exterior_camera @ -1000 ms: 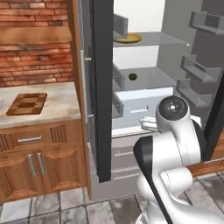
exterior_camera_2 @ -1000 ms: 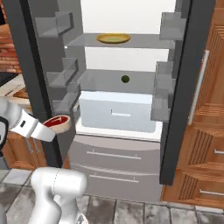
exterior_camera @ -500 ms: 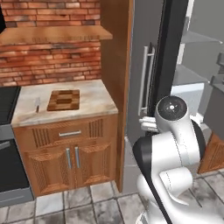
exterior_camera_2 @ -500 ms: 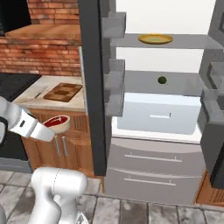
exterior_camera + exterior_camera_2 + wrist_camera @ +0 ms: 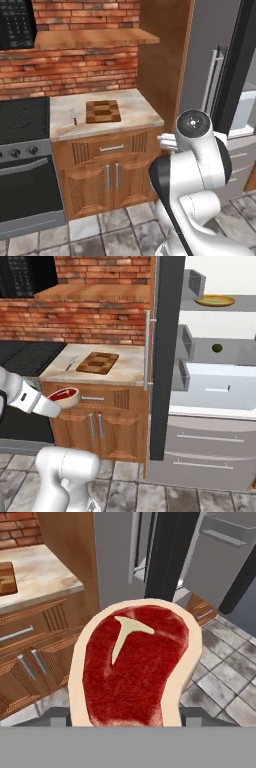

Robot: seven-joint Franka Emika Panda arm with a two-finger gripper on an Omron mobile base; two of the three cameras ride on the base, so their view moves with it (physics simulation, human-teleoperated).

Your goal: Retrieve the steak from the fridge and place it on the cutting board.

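The base has turned from the open fridge [image 5: 210,381] toward the surface [image 5: 127,363]. The tool [image 5: 52,403] holds the steak [image 5: 64,395]; the cutting board [image 5: 97,362], ahead and above, is now the placement target.

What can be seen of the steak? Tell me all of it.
The steak is a flat raw slab, dark red in the middle with a pale T-shaped streak and a whitish-pink fat rim all round. It sits at the end of the gripper, off the counter and in front of the wooden cabinet, out of the fridge. It is not yet on the cutting board. The fingers are hidden behind it, so how they grip cannot be seen.
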